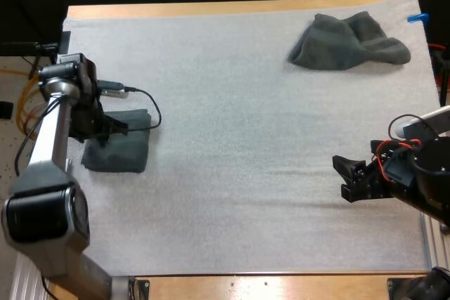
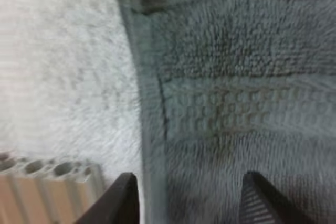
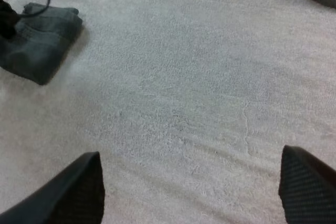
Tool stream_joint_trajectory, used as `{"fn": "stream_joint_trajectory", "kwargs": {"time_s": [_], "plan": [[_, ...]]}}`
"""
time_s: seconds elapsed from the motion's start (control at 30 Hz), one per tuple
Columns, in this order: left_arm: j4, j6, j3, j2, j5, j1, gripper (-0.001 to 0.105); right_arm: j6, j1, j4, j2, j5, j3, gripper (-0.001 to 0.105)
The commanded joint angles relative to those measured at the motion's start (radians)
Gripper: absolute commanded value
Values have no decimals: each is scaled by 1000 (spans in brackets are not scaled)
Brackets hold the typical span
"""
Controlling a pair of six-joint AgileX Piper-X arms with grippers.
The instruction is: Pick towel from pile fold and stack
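1. Nearest you, at 4 o'clock on the mat (image 1: 232, 138), the right gripper (image 1: 342, 178) hangs high over bare mat. Its fingers are spread wide and hold nothing.
2. At 9 o'clock, the left gripper (image 2: 190, 192) sits right above the folded towel (image 1: 123, 152). Its fingers stand apart and grip nothing. One is over the hemmed edge, the other over the towel's body.
3. The folded towel lies flat and square, so I judge it placed as the base of the stack. Lift your left arm straight up, so that neither finger catches the hem and pulls the fold open.
4. A beige strip with round holes (image 2: 47, 174) runs just beside the mat's edge there. Keep clear of it as you rise.
5. Farthest off, at 1 o'clock, the crumpled towel (image 1: 348, 43) lies well apart from both grippers. It is likely the next one to fetch.
6. Your right arm is the closer one. From 4 to 1 o'clock nothing stands in its way.
7. Come down on a raised ridge of the heap, not its flat skirt. Close on one fold only, or the towel may lift in a bunch and be hard to spread.
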Motion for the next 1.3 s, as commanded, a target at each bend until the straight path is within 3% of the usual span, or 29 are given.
{"fn": "stream_joint_trajectory", "kwargs": {"time_s": [0.0, 0.07, 0.17, 0.3, 0.47, 0.63, 0.8, 1.27], "plan": [[12, 1, -12, -33, 19, 2, 43, -9, -1, -13, -6, 6, -4, 67], [31, -6, -12, -68, 153, 2, 43, -9, -1, -13, -6, 6, -4, 67], [38, -5, -12, -86, 261, 2, 43, -9, -1, -13, -6, 6, -4, 67], [28, -5, 15, -85, 269, 2, 43, -9, -1, -13, -6, 6, -4, 67], [-81, -5, 148, -80, 266, 2, 43, -9, -1, -13, -6, 6, -4, 67], [-106, -5, 211, -54, 249, 2, 43, -9, -1, -13, -6, 6, -4, 67], [-102, -5, 205, -49, 240, 2, 43, -9, -1, -13, -6, 6, -4, 67], [-110, -5, 58, -272, 376, 2, 43, -5, -1, -64, 1, 6, -4, 67]]}}
